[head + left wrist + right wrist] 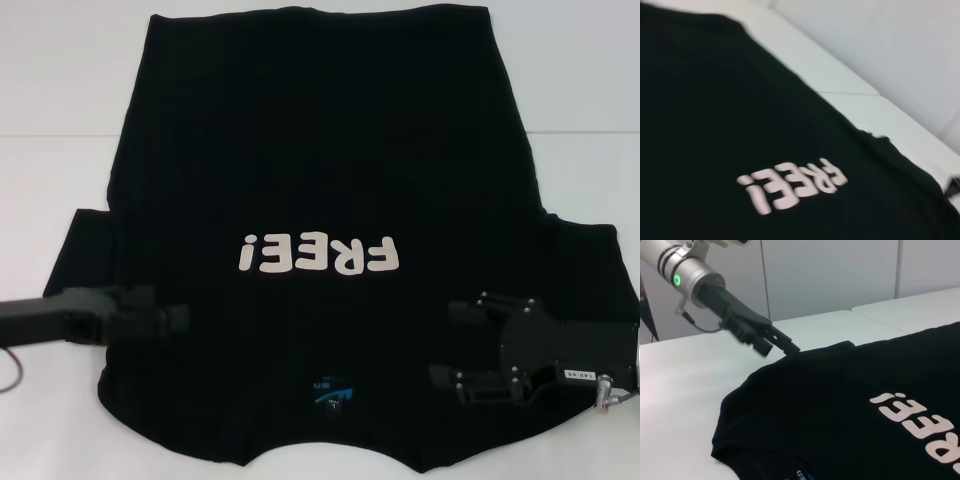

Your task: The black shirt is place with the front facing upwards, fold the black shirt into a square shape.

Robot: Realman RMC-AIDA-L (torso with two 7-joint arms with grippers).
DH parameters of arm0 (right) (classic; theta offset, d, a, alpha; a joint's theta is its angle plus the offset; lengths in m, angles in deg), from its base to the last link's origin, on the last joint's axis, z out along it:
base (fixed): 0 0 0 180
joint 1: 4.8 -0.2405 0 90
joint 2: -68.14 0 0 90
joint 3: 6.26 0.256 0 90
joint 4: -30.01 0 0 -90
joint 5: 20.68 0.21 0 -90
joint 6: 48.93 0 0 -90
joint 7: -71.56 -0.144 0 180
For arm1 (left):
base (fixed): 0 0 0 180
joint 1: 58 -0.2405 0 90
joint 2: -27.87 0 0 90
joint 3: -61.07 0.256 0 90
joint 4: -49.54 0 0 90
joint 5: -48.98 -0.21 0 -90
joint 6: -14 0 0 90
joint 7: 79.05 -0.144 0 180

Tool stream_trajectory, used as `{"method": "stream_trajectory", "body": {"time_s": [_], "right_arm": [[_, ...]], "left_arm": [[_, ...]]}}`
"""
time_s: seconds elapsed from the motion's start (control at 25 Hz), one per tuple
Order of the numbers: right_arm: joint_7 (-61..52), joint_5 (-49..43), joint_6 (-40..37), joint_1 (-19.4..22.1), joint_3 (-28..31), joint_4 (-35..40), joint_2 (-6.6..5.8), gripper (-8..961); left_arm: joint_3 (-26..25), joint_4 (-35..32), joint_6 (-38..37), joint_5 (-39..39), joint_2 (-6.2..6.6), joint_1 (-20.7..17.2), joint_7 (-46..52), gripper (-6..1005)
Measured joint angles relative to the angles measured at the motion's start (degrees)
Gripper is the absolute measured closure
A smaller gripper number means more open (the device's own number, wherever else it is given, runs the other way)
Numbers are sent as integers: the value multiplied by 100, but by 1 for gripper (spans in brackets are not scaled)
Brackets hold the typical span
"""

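The black shirt (320, 150) lies flat, front up, on the white table (60, 90), with its collar toward me. The white "FREE!" letters (318, 255) read upside down, and the blue neck label (328, 393) is near the front edge. My left gripper (180, 318) reaches in from the left over the shirt's left shoulder; the right wrist view shows it (792, 347) low at the shirt's edge. My right gripper (450, 343) is open and empty over the right shoulder. The shirt also shows in the left wrist view (715, 100) and the right wrist view (840, 390).
The white table has a seam (50, 135) running across it behind the sleeves. Bare table surface lies to the left and right of the shirt. A red cable (12, 365) hangs by the left arm.
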Motion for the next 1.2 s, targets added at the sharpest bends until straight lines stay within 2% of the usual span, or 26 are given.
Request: {"method": "stream_trajectory", "body": {"time_s": [0.2,0.44,0.6,0.76,1.2], "right_arm": [[-131,-8,24,13,10,13,-3,38],[-248,-19,79,-26,-30,16,6,38],[-320,-19,106,-46,-32,17,5,38],[-319,-19,153,-55,-55,17,3,38],[-327,-18,200,-59,-86,17,-5,38]], "left_arm": [[-106,-339,24,-279,319,72,2221,66],[-390,-584,97,-1321,549,321,4179,66],[-668,-560,258,-1619,596,380,4903,66],[-695,-528,498,-1871,607,380,5277,67],[-832,-100,874,-2024,622,392,5481,75]]}}
